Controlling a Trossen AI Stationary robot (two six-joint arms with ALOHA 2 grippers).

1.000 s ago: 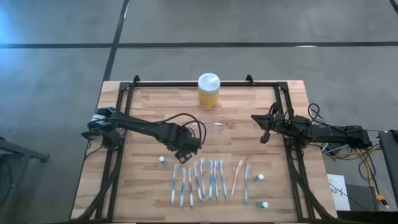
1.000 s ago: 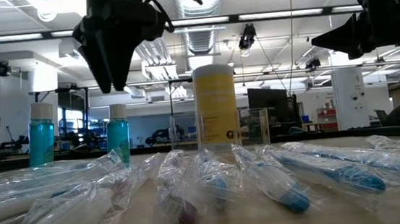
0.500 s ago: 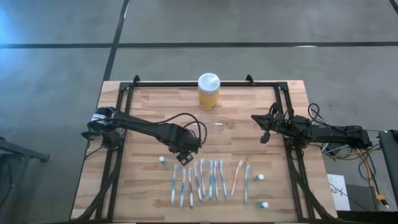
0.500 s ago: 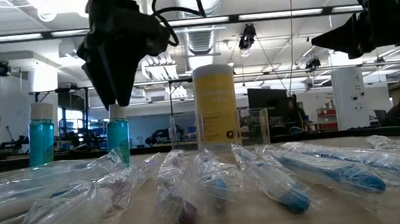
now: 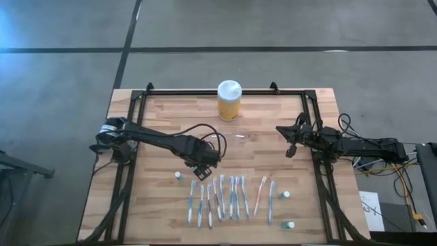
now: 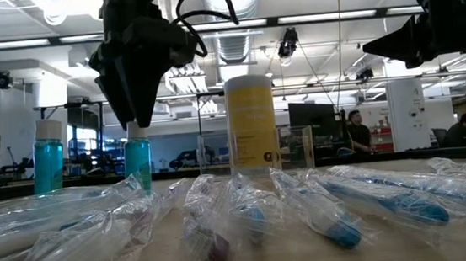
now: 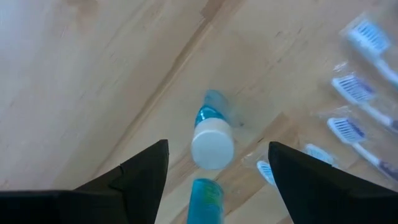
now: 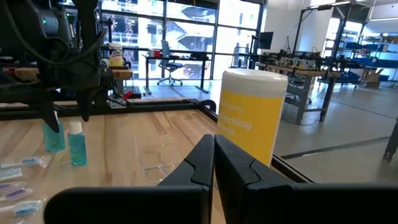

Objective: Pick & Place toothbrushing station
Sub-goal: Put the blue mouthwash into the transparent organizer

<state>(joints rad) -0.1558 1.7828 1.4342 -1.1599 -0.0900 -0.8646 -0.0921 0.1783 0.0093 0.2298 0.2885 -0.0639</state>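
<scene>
Overhead, the left tool (image 5: 196, 168) hangs over the middle-left of the wooden tabletop (image 5: 157, 205), its two dark fingers (image 7: 140, 177) spread wide and released, holding nothing. From its wrist camera, a small blue bottle with a white cap (image 7: 212, 142) stands on the wood directly between and beyond those fingers, apart from both of them; in the overhead view this bottle (image 5: 177, 175) is hidden beneath the tool, at the left end of a row of wrapped toothbrushes (image 5: 229, 198). The toothbrushes lie side by side in clear sleeves along the near part of the tabletop, and in the level view they fill the foreground as crinkled plastic (image 6: 249, 214). Two more small capped bottles (image 5: 286, 195) stand at the right end of that row. The toothbrushing station (image 5: 239, 137), a low see-through plastic piece, sits near the middle of the tabletop, between the two arms and just in front of the yellow jar with a white lid (image 5: 229, 100), which stands upright by the far edge; the station is faint and its outline is hard to make out. The right tool (image 5: 289, 146) waits above the right side of the tabletop, well apart from the station, its fingers (image 8: 211, 163) clenched together with nothing between them. A person (image 6: 357, 132) sits in the room far behind the tabletop.
</scene>
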